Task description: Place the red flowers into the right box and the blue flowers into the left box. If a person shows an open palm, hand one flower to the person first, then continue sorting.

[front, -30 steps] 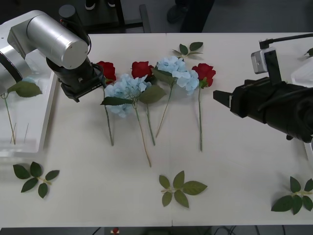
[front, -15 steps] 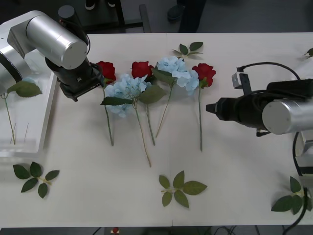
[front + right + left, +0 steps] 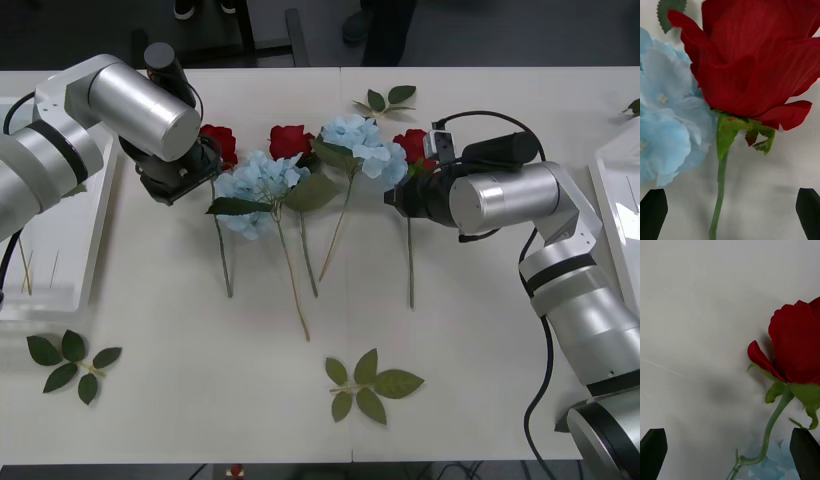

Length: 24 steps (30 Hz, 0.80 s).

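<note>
Three red flowers lie in a row on the white table: a left rose [image 3: 218, 142], a middle one [image 3: 290, 140] and a right one [image 3: 414, 146]. Two blue flowers [image 3: 262, 180] [image 3: 358, 144] lie among them. My left gripper [image 3: 188, 170] hovers at the left rose [image 3: 797, 345], open, its stem [image 3: 771, 427] off toward one finger. My right gripper [image 3: 402, 196] is over the right rose [image 3: 752, 63], open, with the stem [image 3: 719, 187] between its fingers [image 3: 808, 212] and a blue flower [image 3: 666, 123] beside it. The left box [image 3: 70, 270] is at the table's left edge, the right box [image 3: 618, 190] at its right edge.
Loose green leaf sprigs lie at the front left [image 3: 70, 362], front centre [image 3: 368, 386] and behind the flowers [image 3: 386, 99]. Thin stems [image 3: 24, 266] show inside the left box. Dark chair legs and shoes stand beyond the table's far edge.
My right arm has swung in from the right edge and now reaches over the right rose. My left arm has shifted slightly right, closer to the left rose.
</note>
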### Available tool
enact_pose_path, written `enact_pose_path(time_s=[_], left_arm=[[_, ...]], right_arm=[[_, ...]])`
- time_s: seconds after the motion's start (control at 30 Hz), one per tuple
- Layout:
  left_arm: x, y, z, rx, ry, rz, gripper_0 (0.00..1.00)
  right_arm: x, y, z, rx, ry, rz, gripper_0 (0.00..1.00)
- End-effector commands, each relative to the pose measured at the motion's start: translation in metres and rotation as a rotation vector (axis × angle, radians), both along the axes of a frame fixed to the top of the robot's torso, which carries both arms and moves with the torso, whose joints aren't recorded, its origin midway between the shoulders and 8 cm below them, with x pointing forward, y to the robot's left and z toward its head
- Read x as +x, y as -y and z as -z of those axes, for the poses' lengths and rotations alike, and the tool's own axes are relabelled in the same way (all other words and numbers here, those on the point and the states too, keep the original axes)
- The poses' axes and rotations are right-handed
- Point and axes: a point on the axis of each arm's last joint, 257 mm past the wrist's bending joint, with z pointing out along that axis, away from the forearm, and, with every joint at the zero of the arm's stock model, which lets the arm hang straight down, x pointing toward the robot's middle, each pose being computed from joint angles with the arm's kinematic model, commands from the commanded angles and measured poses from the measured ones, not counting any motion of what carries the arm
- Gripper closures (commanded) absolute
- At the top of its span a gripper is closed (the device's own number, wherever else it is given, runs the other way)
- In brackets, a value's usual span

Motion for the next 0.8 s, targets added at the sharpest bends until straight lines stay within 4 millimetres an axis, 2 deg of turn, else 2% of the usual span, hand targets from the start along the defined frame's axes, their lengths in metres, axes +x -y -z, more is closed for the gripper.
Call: enact_pose_path(time_s=[0.03,0.1,0.2,0.23,0.27,0.33,0.37,0.4,0.47,0.63,0.7,0.8], left_arm=[[0.015,0.013,-0.014,0.004,0.045,0.017,0.05],[0.014,0.017,-0.013,-0.004,0.041,0.018,0.05],[0.011,0.023,-0.009,-0.012,0.031,0.025,0.05],[0.010,0.024,-0.006,-0.011,0.028,0.029,0.05],[0.008,0.026,-0.002,-0.010,0.024,0.032,0.05],[0.004,0.030,0.005,-0.007,0.017,0.043,0.05],[0.003,0.029,0.007,-0.003,0.015,0.044,0.05],[0.000,0.031,0.012,0.001,0.010,0.052,0.05],[-0.003,0.030,0.017,0.009,0.008,0.061,0.05],[-0.011,0.029,0.031,0.034,0.004,0.083,0.05],[-0.014,0.028,0.035,0.041,0.003,0.089,0.05],[-0.017,0.029,0.039,0.041,0.000,0.095,0.05]], right_arm=[[0.018,-0.007,-0.014,0.018,0.027,0.028,0.00],[0.022,-0.003,-0.012,-0.044,0.037,0.024,0.12],[0.027,0.002,-0.009,-0.096,0.051,0.025,0.37],[0.028,0.003,-0.009,-0.102,0.055,0.027,0.49],[0.028,0.004,-0.009,-0.107,0.057,0.029,0.66],[0.028,0.005,-0.009,-0.110,0.058,0.029,0.90],[0.028,0.005,-0.009,-0.110,0.057,0.029,0.96],[0.028,0.004,-0.009,-0.108,0.058,0.029,1.00],[0.028,0.004,-0.010,-0.108,0.059,0.027,1.00],[0.026,-0.006,-0.027,-0.091,0.067,0.014,1.00],[0.022,-0.007,-0.040,-0.091,0.063,0.009,1.00],[0.013,-0.011,-0.071,-0.093,0.073,-0.012,1.00]])
